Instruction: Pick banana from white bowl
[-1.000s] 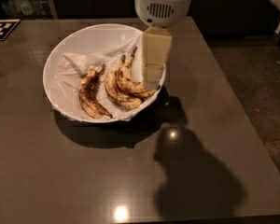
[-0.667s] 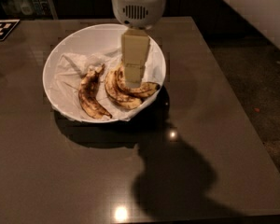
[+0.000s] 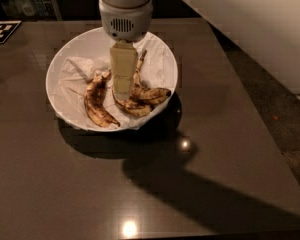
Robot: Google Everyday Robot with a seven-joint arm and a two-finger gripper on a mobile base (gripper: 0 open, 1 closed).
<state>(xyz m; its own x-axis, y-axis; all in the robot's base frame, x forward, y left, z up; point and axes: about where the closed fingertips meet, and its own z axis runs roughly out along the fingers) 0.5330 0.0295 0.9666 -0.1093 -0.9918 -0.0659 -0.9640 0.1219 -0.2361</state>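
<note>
You see pale gripper (image 3: 121, 95) low inside wide glossy white bowl (image 3: 162, 54), possibly touching spotted yellow long-stemmed banana (image 3: 151, 93); opening state: cannot tell

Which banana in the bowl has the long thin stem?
The banana just right of the tool, which hangs over the white bowl; its stem runs toward the far rim. The brown-mottled banana lies alone at left; the yellower banana curls in front.

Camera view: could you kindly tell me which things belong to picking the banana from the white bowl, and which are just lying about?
Job: long-stemmed banana, white bowl, gripper low over the bowl's middle.
Lying about: brown-mottled banana, short-stemmed banana, crumpled paper, table, checkered marker.
</note>
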